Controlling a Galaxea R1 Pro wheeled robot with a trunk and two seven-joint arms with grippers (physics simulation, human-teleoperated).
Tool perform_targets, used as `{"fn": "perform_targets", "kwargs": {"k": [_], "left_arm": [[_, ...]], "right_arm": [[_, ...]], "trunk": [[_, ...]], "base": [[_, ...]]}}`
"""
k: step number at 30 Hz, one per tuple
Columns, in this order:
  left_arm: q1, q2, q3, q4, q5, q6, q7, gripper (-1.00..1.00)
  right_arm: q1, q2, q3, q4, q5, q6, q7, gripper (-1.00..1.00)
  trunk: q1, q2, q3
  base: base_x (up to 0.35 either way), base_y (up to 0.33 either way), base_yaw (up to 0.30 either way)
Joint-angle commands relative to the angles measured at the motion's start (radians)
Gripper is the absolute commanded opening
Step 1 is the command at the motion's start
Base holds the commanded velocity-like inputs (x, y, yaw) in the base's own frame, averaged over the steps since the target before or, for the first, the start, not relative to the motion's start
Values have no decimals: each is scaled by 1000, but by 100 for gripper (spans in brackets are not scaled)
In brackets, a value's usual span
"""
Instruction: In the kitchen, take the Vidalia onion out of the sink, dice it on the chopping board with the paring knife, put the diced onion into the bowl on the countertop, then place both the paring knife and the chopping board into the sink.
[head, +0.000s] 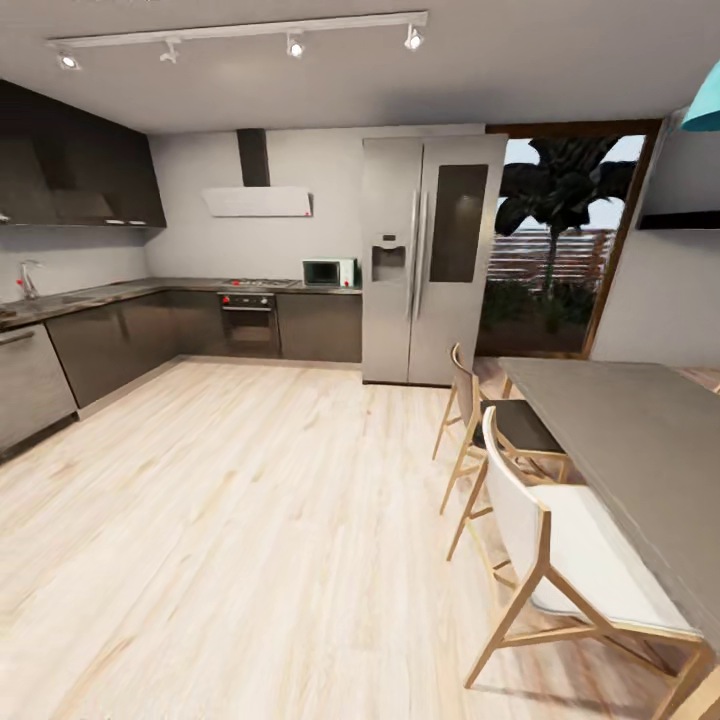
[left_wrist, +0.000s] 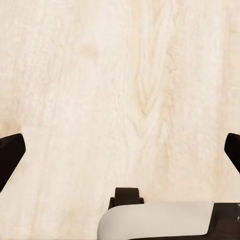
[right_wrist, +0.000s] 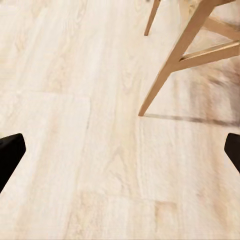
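The sink (head: 45, 298), marked by its tap (head: 27, 278), lies far left on the countertop (head: 100, 293); the onion is probably inside, too distant to make out. Both our grippers (left_wrist: 120, 150) (right_wrist: 120, 150) hang wide over floor, the left arm nearer.

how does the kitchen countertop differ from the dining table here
The countertop runs along the walls at the far left, above dark cabinets; the dining table stands free at the near right, with wooden chairs beside it. The countertop carries a tap and a microwave; the table's visible top is bare. Both are flat, but the countertop is dark grey and the table a lighter grey.
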Motion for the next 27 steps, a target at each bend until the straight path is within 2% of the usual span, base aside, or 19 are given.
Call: {"fn": "perform_targets", "kwargs": {"k": [1,27], "left_arm": [[-1,0,1,1,1,-3,0,100],[-1,0,-1,1,0,-3,0,100]], "right_arm": [[0,0,0,0,0,-3,-1,100],[0,1,0,7,0,-3,-1,100]], "trunk": [[0,-1,-1],[0,-1,-1]], "base": [[212,156,246],[264,162,246]]}}
